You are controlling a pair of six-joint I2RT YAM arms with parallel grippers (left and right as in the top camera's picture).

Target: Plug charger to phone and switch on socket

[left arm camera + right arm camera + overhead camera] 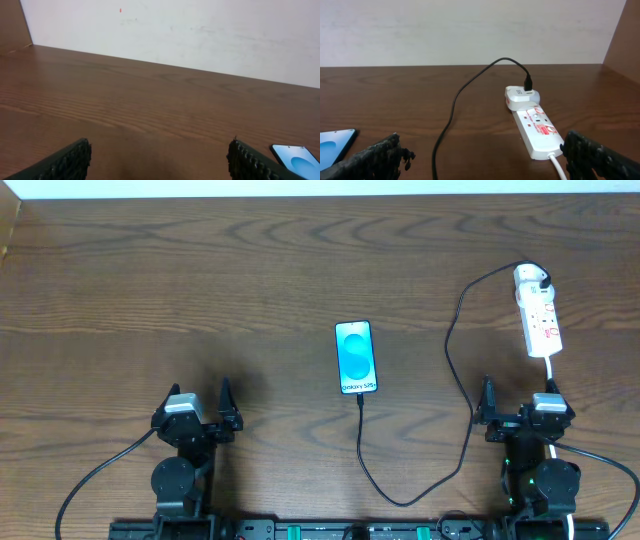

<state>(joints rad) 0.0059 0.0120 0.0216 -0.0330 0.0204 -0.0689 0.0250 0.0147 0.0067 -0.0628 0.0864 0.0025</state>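
Plainly the right gripper, jaws wide and empty, is nearer: the socket lies just ahead of it, long axis running away from the robot. The phone sits mid-table, the charger at its near end; the left gripper gapes too.

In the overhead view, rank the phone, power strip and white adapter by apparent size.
Largest: phone and power strip, too close to rank; strip longer, phone wider.
Smallest: white adapter.
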